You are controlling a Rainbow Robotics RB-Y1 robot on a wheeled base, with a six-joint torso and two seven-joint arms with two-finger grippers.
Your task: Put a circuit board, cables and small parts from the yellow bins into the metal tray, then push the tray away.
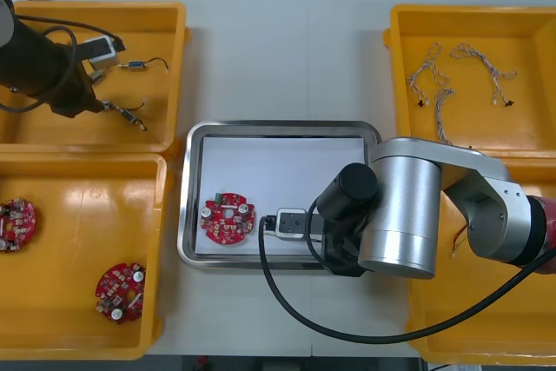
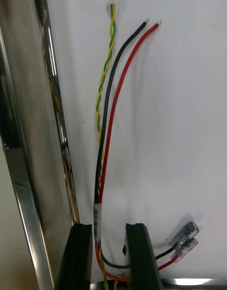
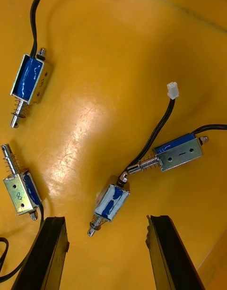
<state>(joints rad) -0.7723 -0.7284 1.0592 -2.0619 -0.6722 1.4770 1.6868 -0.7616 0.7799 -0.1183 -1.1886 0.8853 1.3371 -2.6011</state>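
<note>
right gripper (image 2: 109, 254) releases cables (image 2: 109, 129), parallel tray rim (image 2: 28, 153)

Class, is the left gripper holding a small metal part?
No, the left gripper hovers open above the loose small metal parts.

**Right arm over the tray, one board in**

I see the metal tray (image 1: 280, 126) with a red circuit board (image 1: 228, 218) on its white floor, toward its near left corner. My right arm (image 1: 400, 215) hangs over the tray's near right corner. Far left of the tray, my left arm (image 1: 39, 67) sits above small metal parts (image 1: 135, 65) in a yellow bin (image 1: 104, 8).
</note>
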